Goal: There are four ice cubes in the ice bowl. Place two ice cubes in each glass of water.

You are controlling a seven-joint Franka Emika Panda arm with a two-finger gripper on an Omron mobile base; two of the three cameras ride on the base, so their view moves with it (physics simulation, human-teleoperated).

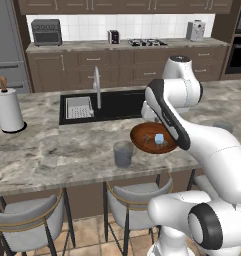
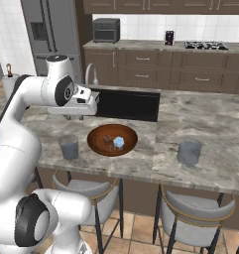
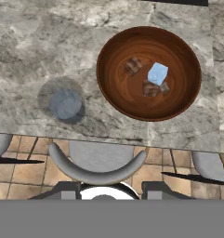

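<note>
In the left base view the arm's forearm covers the right rim of the ice bowl [image 1: 144,137] and most of the far glass of water [image 1: 223,127]. In the hand view only one ice cube [image 3: 157,73] reads as pale blue; the other three cubes [image 3: 132,66] look brownish against the bowl. The stool [image 3: 97,162] is cut off at the bottom.

One ice bowl [image 3: 148,74] holding four ice cubes [image 3: 157,73]; two glasses of water, one [image 2: 69,146] left and one [image 2: 189,151] right; one paper-towel roll [image 1: 8,107]; three stools [image 2: 84,191].
</note>
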